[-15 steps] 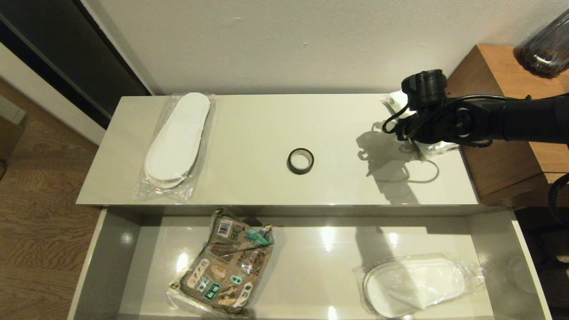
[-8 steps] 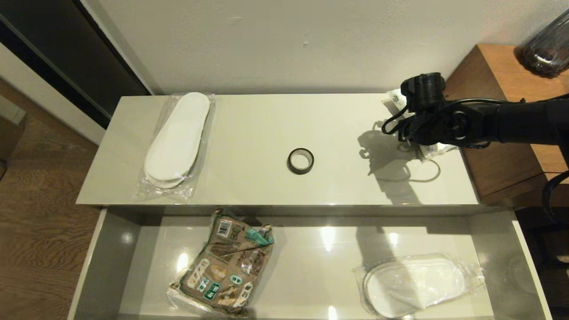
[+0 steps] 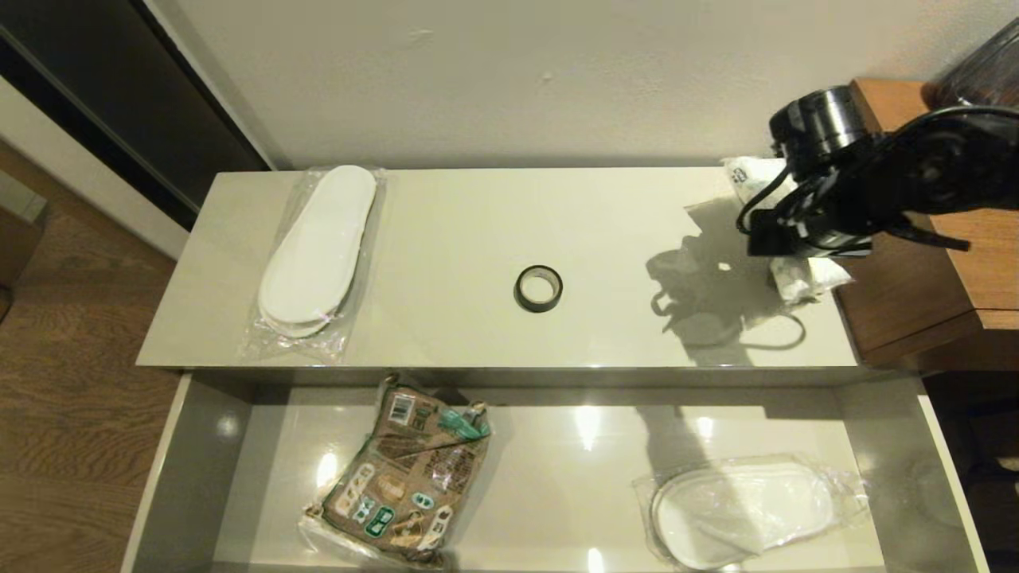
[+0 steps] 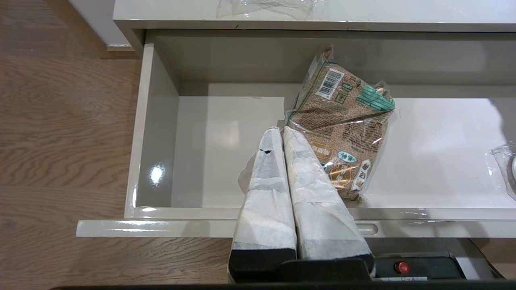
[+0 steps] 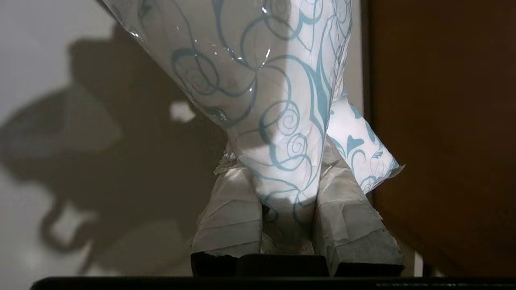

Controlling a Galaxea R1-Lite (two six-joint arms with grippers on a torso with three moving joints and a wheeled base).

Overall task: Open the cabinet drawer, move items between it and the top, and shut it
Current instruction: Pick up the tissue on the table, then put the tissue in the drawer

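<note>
Right gripper (image 5: 282,189): fingers (image 5: 229,217) clamped on the white tissue pack (image 5: 278,121), lifted above the right end of the top (image 3: 605,239), beside the brown wooden furniture (image 3: 915,294). Left gripper (image 4: 282,137): fingers pressed together, empty, above the open cabinet drawer (image 4: 161,121).

two slipper bags (image 3: 317,256), one tape roll (image 3: 538,288)

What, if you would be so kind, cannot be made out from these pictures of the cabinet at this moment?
- Head view: the right arm covers the middle of the tissue pack.
- Head view: the lower edge cuts off the drawer front and the left gripper.
- Right wrist view: the pack covers the upper middle of the frame, hiding the part of the top beneath it.
- Left wrist view: the right edge crops the bagged slippers.
</note>
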